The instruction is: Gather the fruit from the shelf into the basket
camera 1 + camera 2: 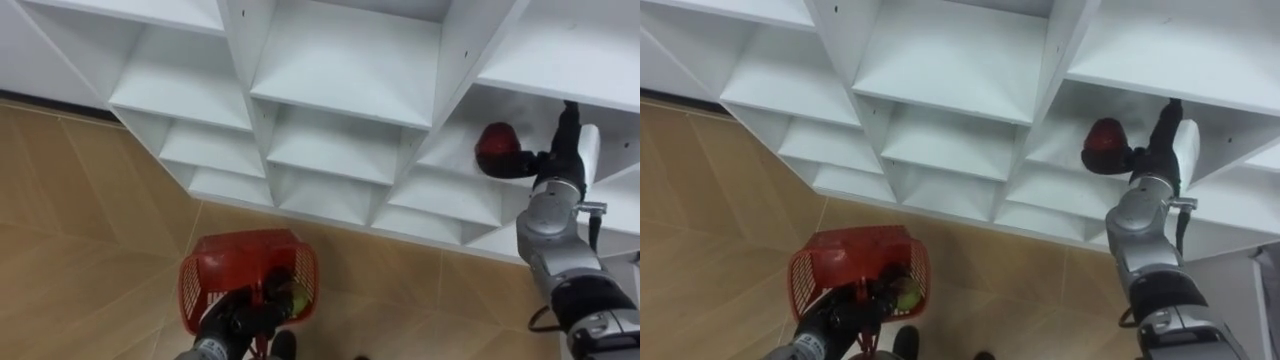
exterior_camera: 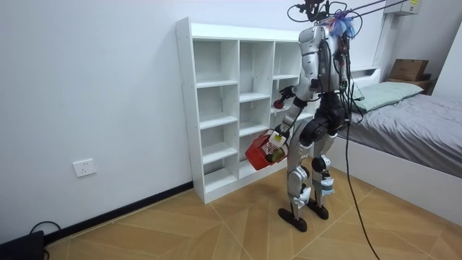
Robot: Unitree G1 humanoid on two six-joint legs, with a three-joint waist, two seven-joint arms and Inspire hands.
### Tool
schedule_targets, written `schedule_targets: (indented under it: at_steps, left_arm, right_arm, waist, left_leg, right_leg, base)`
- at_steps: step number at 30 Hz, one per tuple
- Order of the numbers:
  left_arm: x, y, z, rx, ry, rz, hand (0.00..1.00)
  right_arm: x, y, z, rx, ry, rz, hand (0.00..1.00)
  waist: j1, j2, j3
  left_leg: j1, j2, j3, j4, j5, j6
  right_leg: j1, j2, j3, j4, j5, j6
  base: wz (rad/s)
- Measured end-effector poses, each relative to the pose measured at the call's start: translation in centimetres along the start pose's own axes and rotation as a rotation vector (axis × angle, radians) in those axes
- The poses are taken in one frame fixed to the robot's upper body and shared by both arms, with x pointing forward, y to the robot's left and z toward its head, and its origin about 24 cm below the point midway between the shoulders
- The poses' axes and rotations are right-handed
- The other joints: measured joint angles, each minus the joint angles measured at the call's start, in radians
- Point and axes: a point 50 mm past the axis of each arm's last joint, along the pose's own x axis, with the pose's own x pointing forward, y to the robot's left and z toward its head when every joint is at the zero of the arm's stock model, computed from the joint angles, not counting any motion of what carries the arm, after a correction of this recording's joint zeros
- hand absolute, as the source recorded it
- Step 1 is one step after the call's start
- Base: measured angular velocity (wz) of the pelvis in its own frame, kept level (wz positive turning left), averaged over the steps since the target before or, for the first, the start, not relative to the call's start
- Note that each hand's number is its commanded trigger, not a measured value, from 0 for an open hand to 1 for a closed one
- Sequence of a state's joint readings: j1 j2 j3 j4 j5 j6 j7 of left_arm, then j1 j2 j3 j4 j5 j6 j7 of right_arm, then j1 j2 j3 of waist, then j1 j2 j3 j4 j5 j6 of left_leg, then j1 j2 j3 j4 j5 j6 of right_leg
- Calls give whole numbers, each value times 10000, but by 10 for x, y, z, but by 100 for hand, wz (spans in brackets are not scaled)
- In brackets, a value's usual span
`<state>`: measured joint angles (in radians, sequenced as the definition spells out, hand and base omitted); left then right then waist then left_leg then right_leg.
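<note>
The white closet [image 1: 345, 70] of open compartments stands in front of me. In a right-hand compartment my right hand [image 1: 538, 162] reaches in, its dark fingers open beside a round red fruit [image 1: 495, 148] just above the shelf board. Low on my left, my left hand [image 1: 232, 318] grips the handle of a red mesh basket [image 1: 240, 262] hanging over the wooden floor. A yellow-green fruit [image 1: 297, 297] lies in the basket with some darker pieces. In the room view I stand upright facing the closet [image 2: 216, 108], with the basket [image 2: 263, 153] at hip height and the red fruit [image 2: 277, 103] at the shelf.
The other compartments near my hands look bare. A bed [image 2: 411, 119] stands close behind me at the room view's right, with a cardboard box [image 2: 408, 69] on its headboard. Wooden floor spreads to the room view's left.
</note>
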<state>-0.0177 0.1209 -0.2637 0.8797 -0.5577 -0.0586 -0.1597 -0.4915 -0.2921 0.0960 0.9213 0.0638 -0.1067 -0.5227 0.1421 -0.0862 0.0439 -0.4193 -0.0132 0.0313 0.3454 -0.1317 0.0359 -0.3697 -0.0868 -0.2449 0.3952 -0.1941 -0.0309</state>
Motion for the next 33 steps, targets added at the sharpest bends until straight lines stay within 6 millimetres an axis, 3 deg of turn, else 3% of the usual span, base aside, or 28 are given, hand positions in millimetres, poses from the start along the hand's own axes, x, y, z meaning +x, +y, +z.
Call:
schedule_targets:
  at_steps: [33]
  left_arm:
    - [5, -5, 3, 309, 141, -179, 100]
  right_arm:
    - [-3, 8, -6, -445, 197, 873, 0]
  waist:
    - [26, 77, 6]
  left_leg:
    - [1, -6, -2, -231, 9, -9]
  right_leg:
    - [-10, 16, -37, -187, -2, -1]
  base:
    - [0]
